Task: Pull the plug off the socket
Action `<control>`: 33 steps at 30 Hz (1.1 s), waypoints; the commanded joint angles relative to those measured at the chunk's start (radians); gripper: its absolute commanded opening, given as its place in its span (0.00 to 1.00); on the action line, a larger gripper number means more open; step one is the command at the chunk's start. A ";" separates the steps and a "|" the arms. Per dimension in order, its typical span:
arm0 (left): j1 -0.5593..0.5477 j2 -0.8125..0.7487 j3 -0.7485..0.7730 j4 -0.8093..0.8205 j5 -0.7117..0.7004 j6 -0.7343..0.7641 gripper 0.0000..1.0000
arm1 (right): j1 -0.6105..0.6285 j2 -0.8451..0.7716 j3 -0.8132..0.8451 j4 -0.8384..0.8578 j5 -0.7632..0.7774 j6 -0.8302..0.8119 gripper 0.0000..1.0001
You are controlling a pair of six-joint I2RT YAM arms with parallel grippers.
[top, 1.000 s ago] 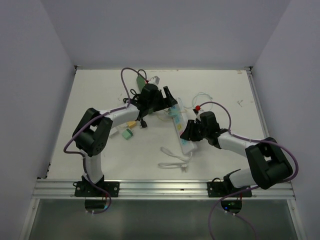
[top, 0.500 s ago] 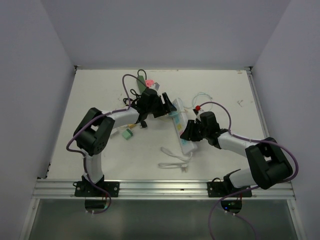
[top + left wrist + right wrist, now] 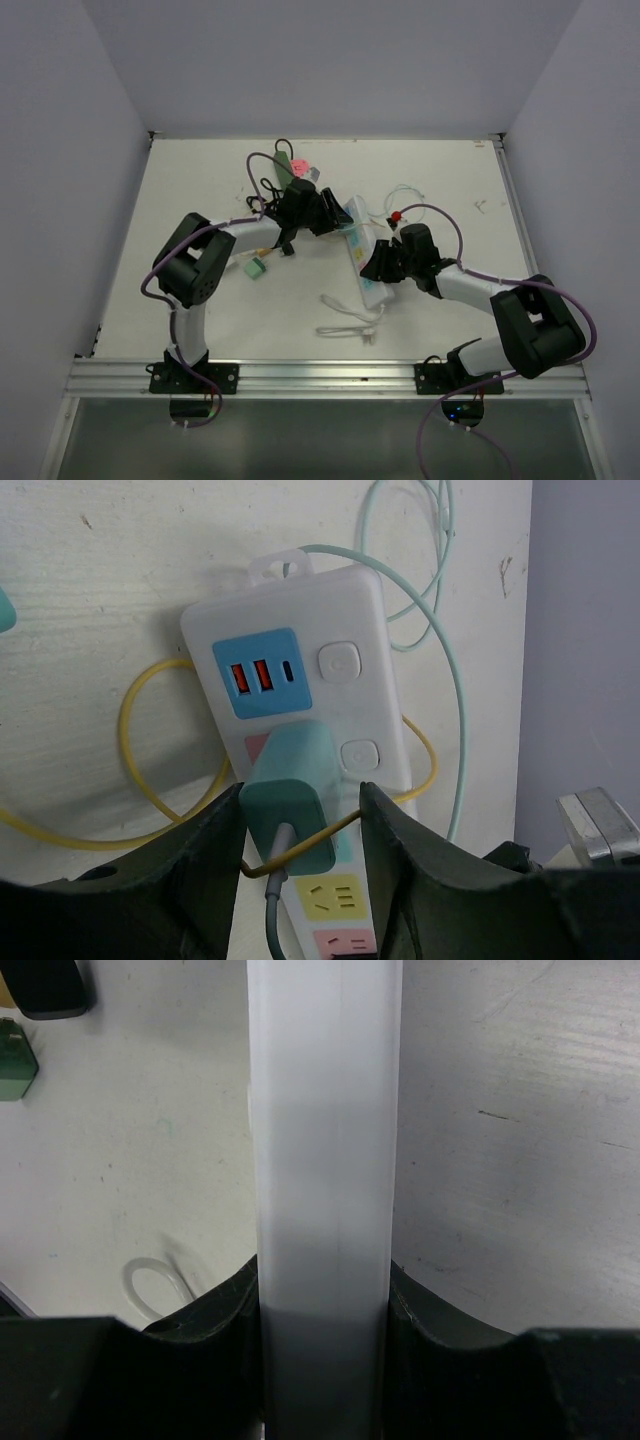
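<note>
On white worktop (image 3: 280, 325), straddles teal plug (image 3: 290, 780) seated mid power strip (image 3: 362, 705) with left tool (image 3: 300, 800) apart, pins strip's near end in clamped right tool (image 3: 325, 1295); may pinch yellow cable (image 3: 123, 730) crossing plug.

We cannot see the prongs of the plug (image 3: 292, 800), sunk in the power strip (image 3: 300, 670). The plug's grey cable (image 3: 272, 900) and the power strip's near end run off the frame. The right wrist view shows the power strip blurred, with both ends cut off.
</note>
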 commanded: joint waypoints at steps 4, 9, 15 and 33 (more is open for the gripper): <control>-0.016 0.014 -0.012 0.080 0.004 -0.032 0.41 | 0.010 0.013 -0.022 0.004 -0.011 -0.018 0.00; -0.016 -0.004 -0.024 0.085 -0.009 -0.033 0.29 | 0.010 0.011 -0.022 -0.019 0.034 -0.009 0.00; -0.011 -0.071 -0.078 0.097 -0.018 -0.059 0.00 | 0.007 0.016 -0.015 -0.093 0.132 0.032 0.00; 0.018 -0.259 -0.272 0.303 0.041 -0.211 0.00 | -0.045 0.059 -0.007 -0.223 0.296 0.166 0.00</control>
